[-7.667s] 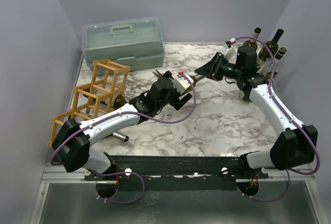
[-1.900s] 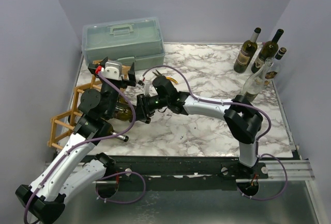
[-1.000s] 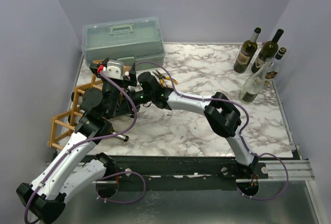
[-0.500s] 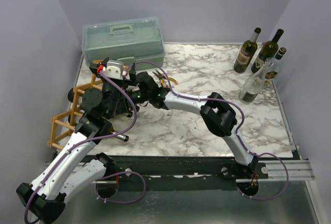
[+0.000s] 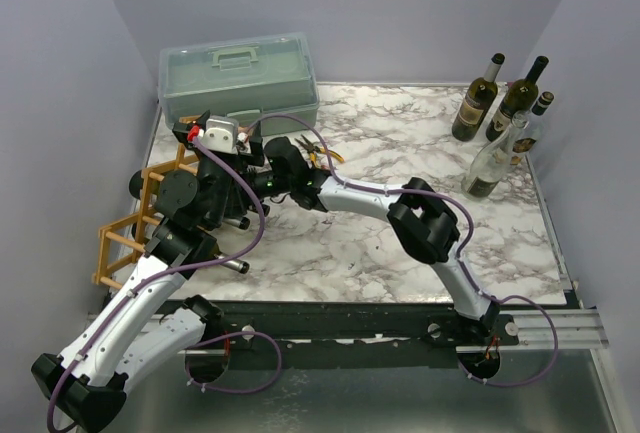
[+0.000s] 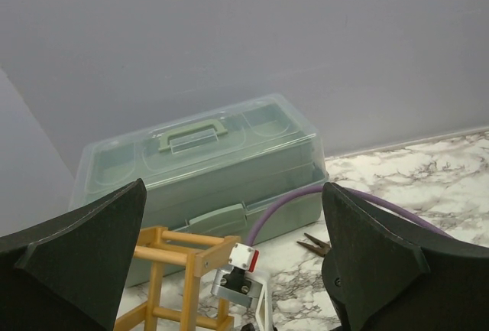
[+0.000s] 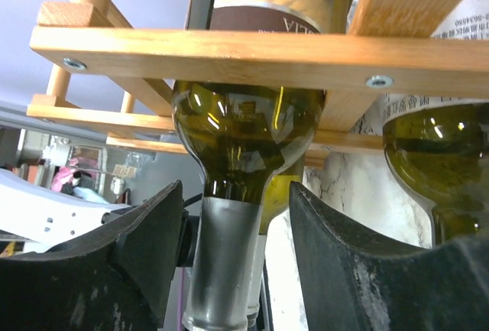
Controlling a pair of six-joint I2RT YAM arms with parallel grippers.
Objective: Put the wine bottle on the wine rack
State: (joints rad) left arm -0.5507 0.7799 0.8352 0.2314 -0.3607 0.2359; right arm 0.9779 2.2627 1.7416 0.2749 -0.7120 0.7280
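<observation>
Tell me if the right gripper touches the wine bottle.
Cannot tell. Right wrist view: one finger of the right gripper clears the wine bottle; the other is very close to it.

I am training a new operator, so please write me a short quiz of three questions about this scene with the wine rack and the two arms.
1. True or false: the left fingers are shut on something.
2. Choose one. The neck of the wine bottle is: A, between the right fingers; B, between the left fingers; C, out of view in every picture.
3. Fill in: beyond the wine rack, at the back of the scene, stands a pale green ____.

Key: 1 false; 2 A; 3 toolbox.
</observation>
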